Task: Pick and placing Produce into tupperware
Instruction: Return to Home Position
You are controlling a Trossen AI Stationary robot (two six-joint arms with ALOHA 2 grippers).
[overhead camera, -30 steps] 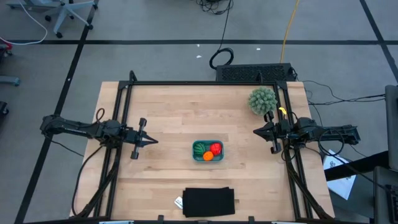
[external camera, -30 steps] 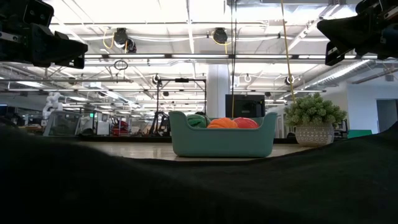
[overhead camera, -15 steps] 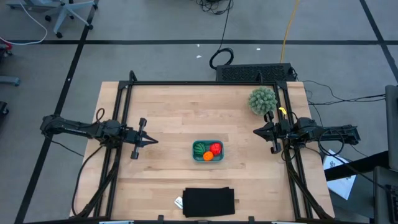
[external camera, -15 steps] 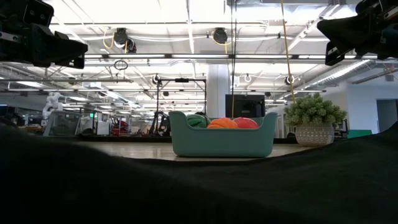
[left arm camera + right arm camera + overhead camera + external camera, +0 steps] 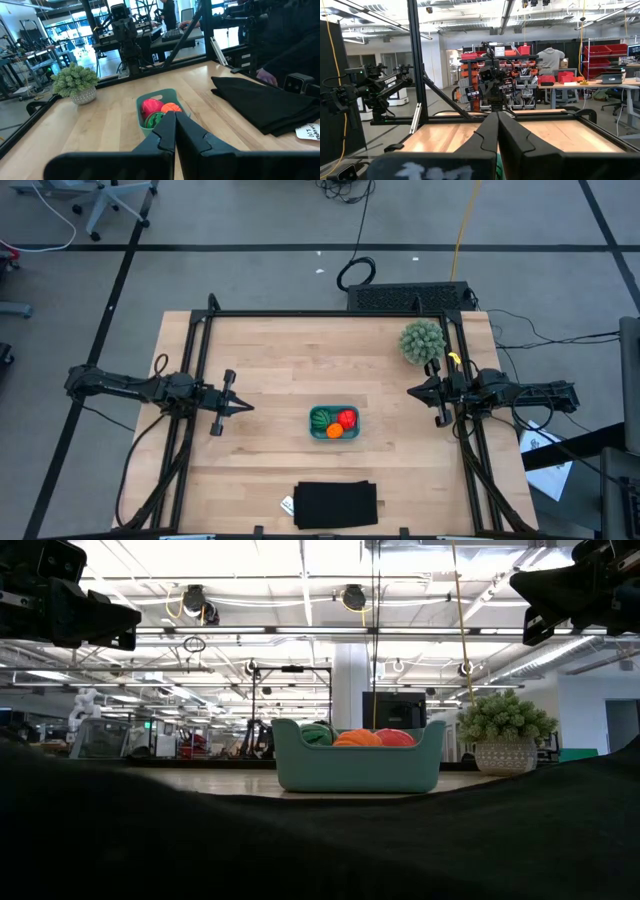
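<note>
The red piece (image 5: 347,418), green striped ball (image 5: 320,420) and orange ball (image 5: 334,431) sit inside the teal tupperware (image 5: 355,772) at mid-table. The left gripper (image 5: 248,407) and right gripper (image 5: 410,391) flank it, well apart, fingers pressed together, empty.

Left end effector (image 5: 243,407) and right end effector (image 5: 413,391) hover pinched closed, facing inward

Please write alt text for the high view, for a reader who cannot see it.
A teal container at the centre holds a red piece, a green striped ball and an orange ball. The left gripper and right gripper hang at either side, both shut, apart from it.
</note>
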